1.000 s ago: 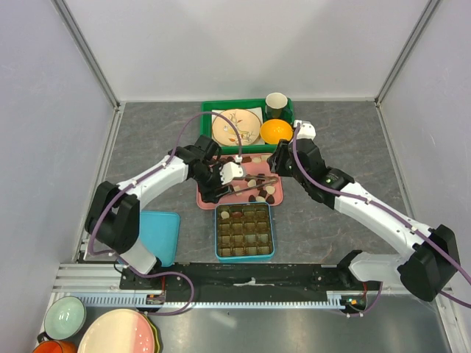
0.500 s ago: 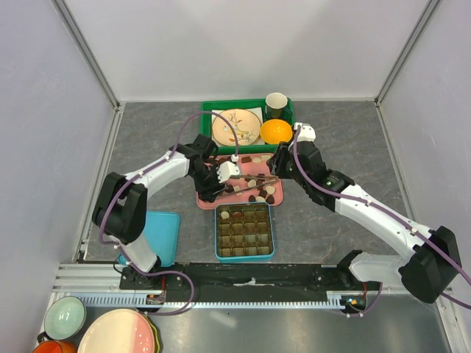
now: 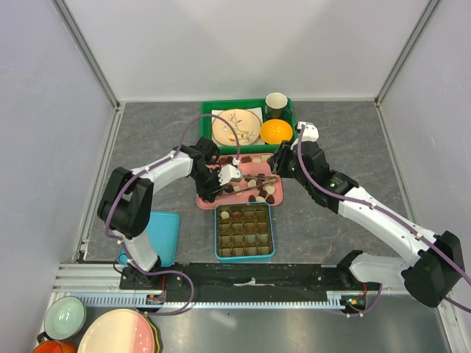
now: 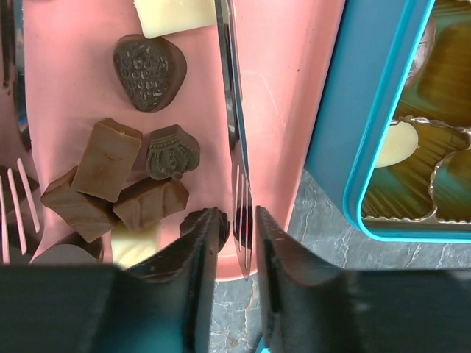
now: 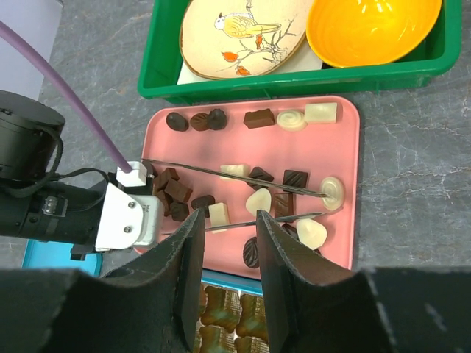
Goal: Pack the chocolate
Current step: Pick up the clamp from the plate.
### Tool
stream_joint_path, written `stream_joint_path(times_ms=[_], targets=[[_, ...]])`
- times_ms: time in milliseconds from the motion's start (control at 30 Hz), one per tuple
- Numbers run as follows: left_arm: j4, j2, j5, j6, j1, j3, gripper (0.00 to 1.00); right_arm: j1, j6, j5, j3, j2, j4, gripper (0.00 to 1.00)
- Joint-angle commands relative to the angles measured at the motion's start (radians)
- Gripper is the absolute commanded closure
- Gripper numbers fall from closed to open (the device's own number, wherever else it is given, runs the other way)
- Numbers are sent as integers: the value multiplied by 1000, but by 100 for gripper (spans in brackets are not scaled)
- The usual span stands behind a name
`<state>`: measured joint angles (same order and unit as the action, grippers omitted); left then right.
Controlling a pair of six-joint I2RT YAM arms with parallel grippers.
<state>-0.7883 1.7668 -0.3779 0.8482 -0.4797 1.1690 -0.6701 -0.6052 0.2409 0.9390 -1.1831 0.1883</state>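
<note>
Chocolate [image 3: 257, 193] in dark, light brown and cream pieces lies scattered on a pink tray [image 3: 276, 165]. Metal tongs [image 3: 254, 182] lie across it. My left gripper [image 3: 212, 193] is low at the tray's left edge. In the left wrist view its jaws [image 4: 239, 220] stand narrowly on either side of one tongs arm [image 4: 229, 88], with a thin gap on each side. A strawberry-shaped dark piece [image 4: 149, 72] and brown blocks lie just beyond. My right gripper [image 5: 229, 217] hovers open over the tray [image 5: 346, 147], above the tongs [image 5: 235, 175], with nothing between its fingers.
A teal tin [image 3: 245, 258] with moulded compartments sits just in front of the tray; its rim [image 4: 368, 132] is close to my left gripper. Behind the tray a green crate [image 3: 210, 110] holds a bird plate [image 3: 235, 126], an orange bowl [image 3: 276, 131] and a cup [image 3: 276, 101]. A teal lid [image 3: 158, 235] lies at the left.
My left gripper's jaws have narrowed around the tongs arm, and the left arm has drawn in slightly. The right arm has barely moved.
</note>
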Motion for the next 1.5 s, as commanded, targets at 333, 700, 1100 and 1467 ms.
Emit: stream_joint_path(times_ms=[333,700,1100,1467], targets=[[-83,-66,-44,3,-2,102,99,3,25,-18,-34,89,-68,55],[-273,-213,-154,-104,0,475,99,12,162,-389,-150,319,-334,10],[-725,-221,-618,-94,122,833,98,254,213,-1049,-108,241,-509,2],[-750,-213,-919,-230,162,822,98,454,-134,-1267,-99,36,-1246,2]])
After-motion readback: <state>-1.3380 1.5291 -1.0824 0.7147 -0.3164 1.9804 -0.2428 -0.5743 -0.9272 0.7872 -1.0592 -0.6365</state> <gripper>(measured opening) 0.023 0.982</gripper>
